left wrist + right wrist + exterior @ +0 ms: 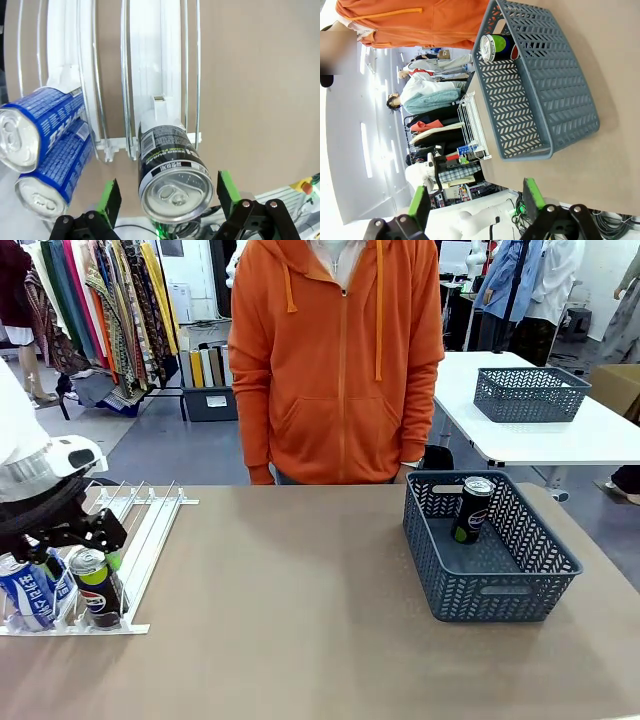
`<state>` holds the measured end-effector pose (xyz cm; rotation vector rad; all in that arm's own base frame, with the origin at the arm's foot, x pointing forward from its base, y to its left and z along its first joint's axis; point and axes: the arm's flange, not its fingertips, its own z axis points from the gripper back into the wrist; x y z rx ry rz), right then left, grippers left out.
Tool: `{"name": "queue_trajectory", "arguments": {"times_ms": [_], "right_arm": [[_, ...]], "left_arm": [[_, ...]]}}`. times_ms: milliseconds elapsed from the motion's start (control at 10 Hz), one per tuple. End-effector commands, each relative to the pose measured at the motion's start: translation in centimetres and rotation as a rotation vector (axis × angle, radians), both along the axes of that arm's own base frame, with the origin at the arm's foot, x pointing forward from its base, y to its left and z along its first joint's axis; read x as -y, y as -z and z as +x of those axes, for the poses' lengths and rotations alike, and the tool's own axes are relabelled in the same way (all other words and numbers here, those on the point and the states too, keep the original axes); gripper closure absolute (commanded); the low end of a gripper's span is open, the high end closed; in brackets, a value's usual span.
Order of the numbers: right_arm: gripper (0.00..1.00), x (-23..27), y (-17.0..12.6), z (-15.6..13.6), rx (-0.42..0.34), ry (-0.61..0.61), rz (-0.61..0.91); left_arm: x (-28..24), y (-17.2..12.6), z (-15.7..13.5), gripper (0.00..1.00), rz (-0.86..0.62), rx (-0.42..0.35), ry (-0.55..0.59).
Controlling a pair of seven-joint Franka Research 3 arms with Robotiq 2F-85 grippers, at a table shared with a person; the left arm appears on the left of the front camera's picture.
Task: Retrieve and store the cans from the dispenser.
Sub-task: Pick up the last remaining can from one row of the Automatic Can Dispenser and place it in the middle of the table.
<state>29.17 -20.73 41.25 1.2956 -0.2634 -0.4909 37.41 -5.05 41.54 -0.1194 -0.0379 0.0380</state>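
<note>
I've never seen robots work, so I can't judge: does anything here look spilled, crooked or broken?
Nothing looks spilled or damaged. Three cans sit at the dispenser's stopper end. One small oddity: the black can in the grey basket seems to lean slightly, though that may be the camera's angle.

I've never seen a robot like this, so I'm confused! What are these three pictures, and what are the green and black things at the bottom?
Those are the robot's pincers, which it uses to grab things. The big picture looks across a brown table at a person in an orange hoodie. The other two pictures come from small cameras on the robot's wrists. On the table are a white rack holding two blue cans and a black can, and a grey basket with another black can inside. The left pincer is open, with one pad on each side of the rack's black can. The right pincer is open and holds nothing.
</note>
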Motion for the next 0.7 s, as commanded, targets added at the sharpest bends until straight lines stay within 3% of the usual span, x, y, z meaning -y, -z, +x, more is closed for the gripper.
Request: {"name": "queue_trajectory", "arguments": {"times_ms": [0, 500, 600], "right_arm": [[0.0, 0.3, -0.4, -0.1, -0.007, -0.006, 0.002], [0.0, 0.3, -0.4, -0.1, -0.007, -0.006, 0.002], [0.0, 0.3, -0.4, -0.1, -0.007, -0.006, 0.002]], "left_arm": [[0.7, 1.0, -0.1, 0.0, 0.042, 0.0, -0.011], [1.3, 2.1, 0.4, 0.0, 0.07, 0.003, -0.013], [1.4, 2.3, 0.5, 0.05, 0.075, -0.003, -0.015]]}}
